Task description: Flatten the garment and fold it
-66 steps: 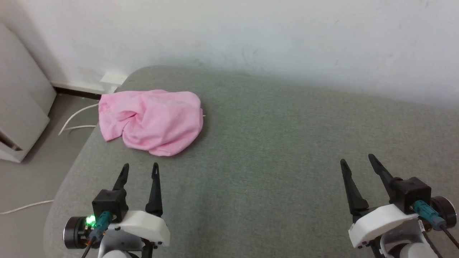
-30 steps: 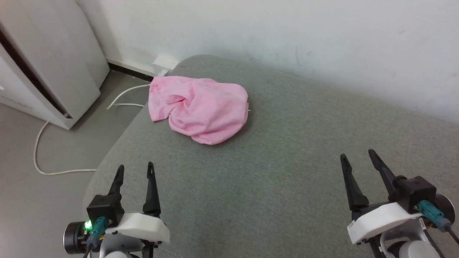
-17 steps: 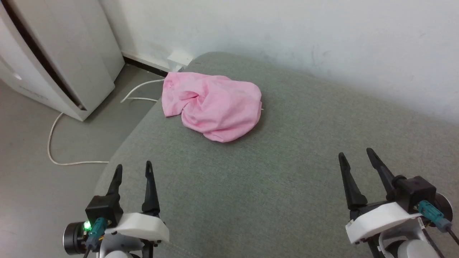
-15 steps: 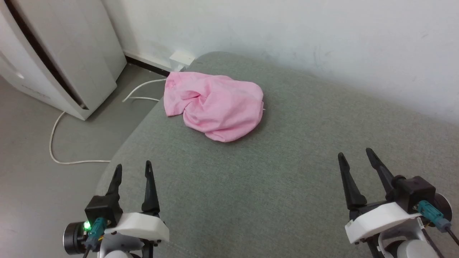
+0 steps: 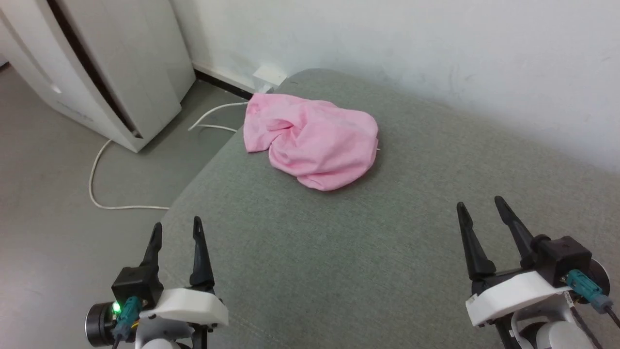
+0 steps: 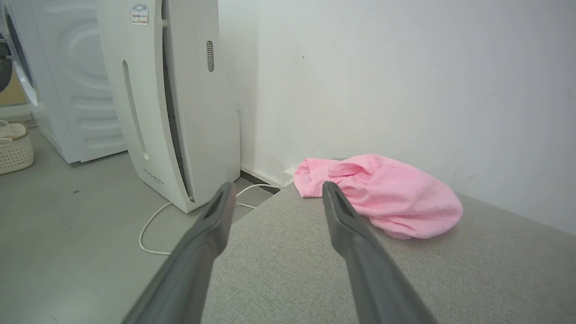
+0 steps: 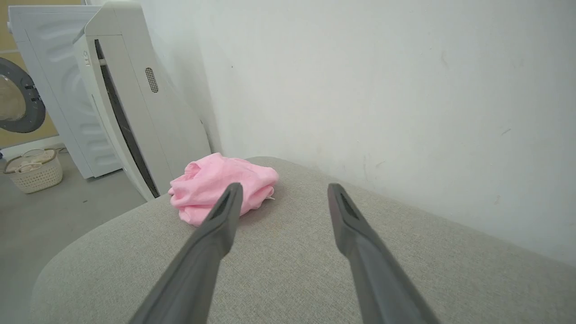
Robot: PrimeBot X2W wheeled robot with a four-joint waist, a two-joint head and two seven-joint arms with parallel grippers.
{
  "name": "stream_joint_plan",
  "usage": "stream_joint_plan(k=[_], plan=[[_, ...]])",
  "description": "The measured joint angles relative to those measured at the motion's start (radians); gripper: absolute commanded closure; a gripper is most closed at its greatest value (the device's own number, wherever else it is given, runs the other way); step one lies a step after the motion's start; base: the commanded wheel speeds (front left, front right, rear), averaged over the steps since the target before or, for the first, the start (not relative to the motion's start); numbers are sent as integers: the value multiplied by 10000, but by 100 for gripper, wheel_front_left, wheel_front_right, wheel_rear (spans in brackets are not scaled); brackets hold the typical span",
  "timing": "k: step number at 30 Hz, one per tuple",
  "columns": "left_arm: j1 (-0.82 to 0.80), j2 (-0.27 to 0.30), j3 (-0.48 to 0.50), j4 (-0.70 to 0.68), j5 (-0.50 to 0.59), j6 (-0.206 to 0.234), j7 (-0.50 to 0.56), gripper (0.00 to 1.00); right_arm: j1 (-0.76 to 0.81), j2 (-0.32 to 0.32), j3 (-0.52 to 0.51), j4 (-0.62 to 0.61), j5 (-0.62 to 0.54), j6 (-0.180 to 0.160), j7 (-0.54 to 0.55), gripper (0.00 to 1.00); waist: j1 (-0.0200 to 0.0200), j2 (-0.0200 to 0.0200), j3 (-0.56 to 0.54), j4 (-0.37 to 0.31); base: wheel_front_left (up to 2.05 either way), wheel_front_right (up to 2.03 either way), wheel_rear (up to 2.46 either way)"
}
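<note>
Soft, even indoor light throughout, faint shadows, no glare; wrist views bend at edges, near fingers blurred.

Surface: we see a grey-green fabric pad (image 5: pixel 363 261) against the wall.
Wall (image 5: pixel 436 48): white, faintly scuffed.
Floor (image 5: pixel 43 228): grey, with a white cable (image 5: pixel 135 208) looping across it.
Appliances: tall white unit (image 5: pixel 121 63) near the pad; washing machine (image 6: pixel 67 90) beyond it.
Basket (image 7: pixel 33 173): pale, on the floor by the washing machine.

no text legible, sticker (image 6: pixel 139 13) and faint print (image 6: pixel 153 176) on the tall white appliance (image 6: pixel 189 103) too small to read
</note>
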Motion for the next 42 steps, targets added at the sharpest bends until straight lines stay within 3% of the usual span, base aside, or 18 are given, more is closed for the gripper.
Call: stream_joint_plan(k=[13,18,26,30,36,42], plan=[[-48,-4,-35,104,-320,173,-280,0,-122,4,-15,31,138,-2,-105,0,0,0,180,556,0,0,0],[-873,0,-226,487,-1335,-460,224,0,-501,10,42,-184,79,-2,-50,0,0,0,543,553,0,0,0],[-4730,537,-433,963,-2038,-1413,2575,0,-1548,-13,171,-1081,-339,-2,297,0,2,0,1747,261,0,0,0],[-6297,811,-40,1329,-2964,-1618,4167,0,-2077,-176,424,-1298,-330,-2,368,0,3,0,2549,-111,0,0,0],[-7941,1436,575,1894,-4031,-1404,6659,0,-2930,-305,692,-1354,-140,-10,173,0,6,0,3802,-1051,0,0,0],[-8208,2067,947,2291,-4514,-491,8913,0,-3356,-261,788,-1147,127,-12,-284,0,3,0,4752,-2300,0,0,0]])
